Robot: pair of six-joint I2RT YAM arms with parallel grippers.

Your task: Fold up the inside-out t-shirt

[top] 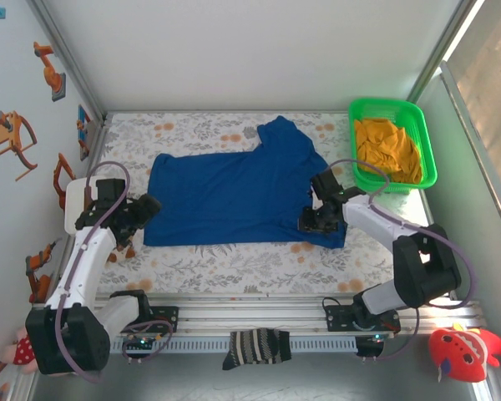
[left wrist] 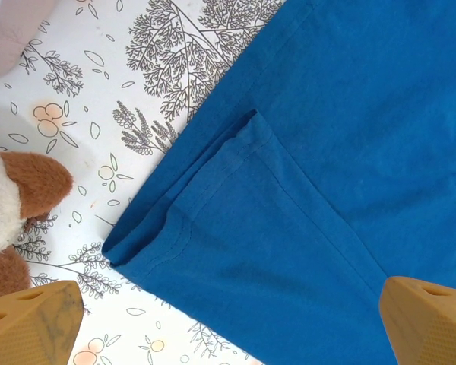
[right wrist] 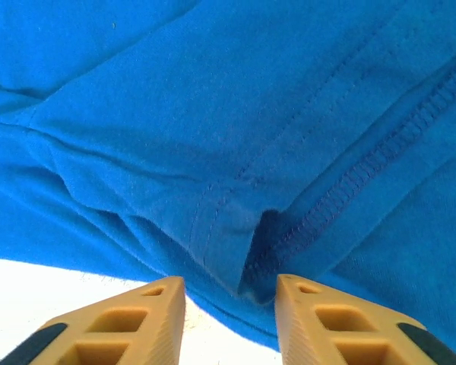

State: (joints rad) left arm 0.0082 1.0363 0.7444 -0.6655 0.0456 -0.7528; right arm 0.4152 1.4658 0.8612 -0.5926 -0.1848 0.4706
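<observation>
My left claw (left wrist: 228, 325) is wide open, with its 2 yellow fingers (left wrist: 30, 323) far apart. Under it lies a folded corner of the inside-out t-shirt (left wrist: 327, 152), with a stitched edge. Beside that corner I see the flower table (left wrist: 137, 61) and a brown and white soft toy (left wrist: 11, 201).

My right claw (right wrist: 229, 304) is open too, but its 2 fingers (right wrist: 129, 323) are closer together. A stitched fold of the blue shirt sits just past the gap, and I am not squeezing it.

From above, the shirt (top: 234, 196) lies spread out in the middle of the table (top: 234, 261). My left claw (top: 144, 209) is at its left edge and my right claw (top: 311, 221) is on its near right corner. 1 part of the shirt sticks out toward the far side. Near it is a green basket (top: 427, 138) with an orange cloth (top: 388, 146) inside. A striped sock (top: 255, 347) hangs at the near edge.
</observation>
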